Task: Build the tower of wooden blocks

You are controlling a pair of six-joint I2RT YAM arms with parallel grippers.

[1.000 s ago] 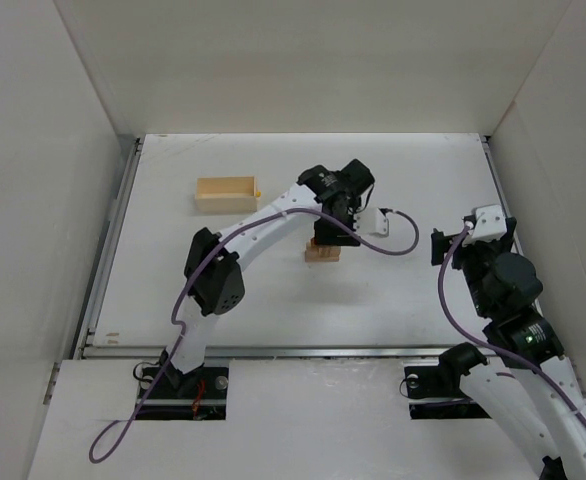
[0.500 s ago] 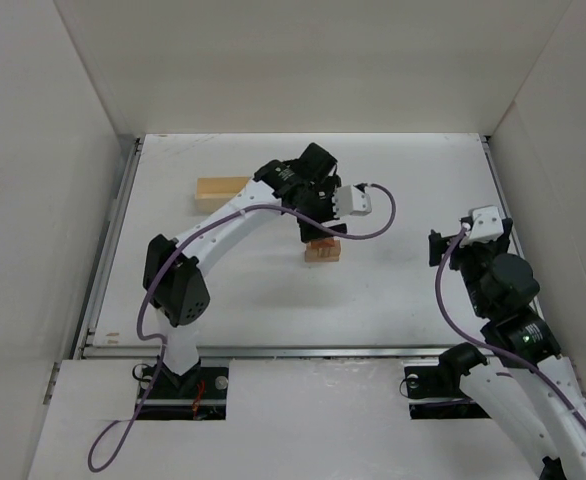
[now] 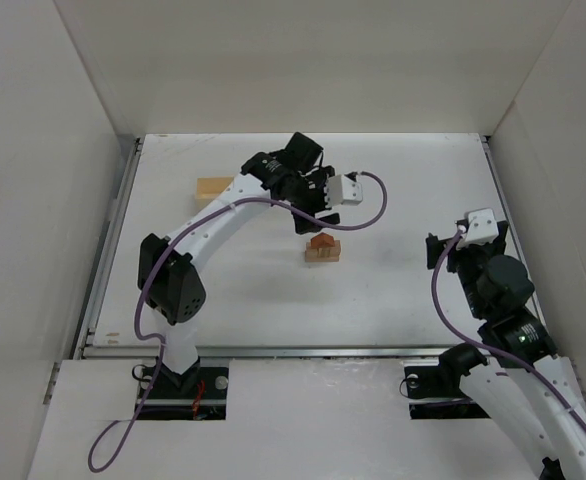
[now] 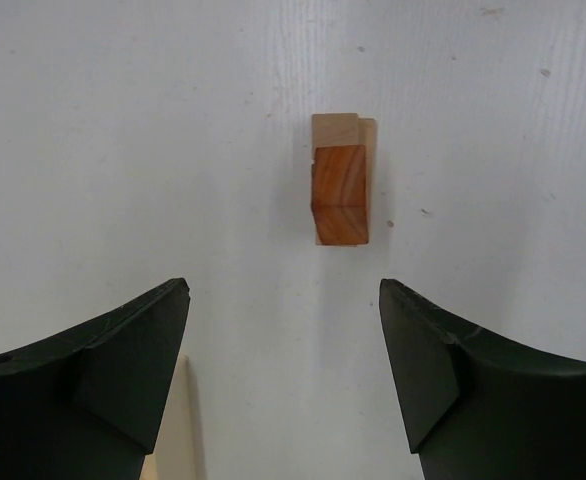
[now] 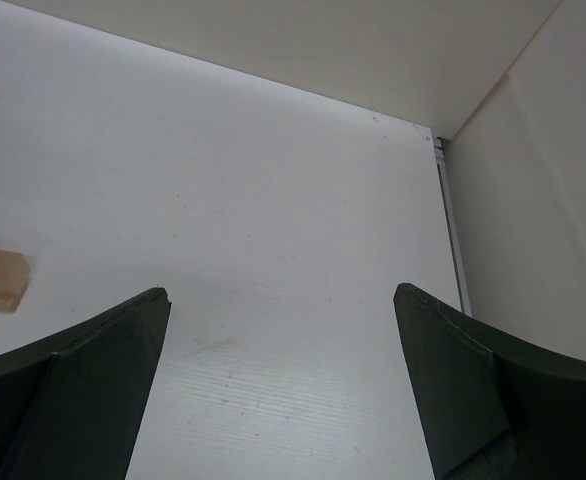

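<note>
Saw tower standing on tabletop near its middle, red-brown piece atop pale blocks. Found left pincer spread wide, empty, near tower, not touching. Found right pincer likewise spread, empty, well apart on the right. Noted box partly behind left arm.

The left arm covers most of the pale yellow box at the top view's upper left; only its left end shows. The wood block tower at centre is too small there to count blocks, and the right wrist view's left edge cuts it. At the left wrist view's lower left, a pale wooden strip runs off the bottom, partly behind a finger of the left gripper.
</note>
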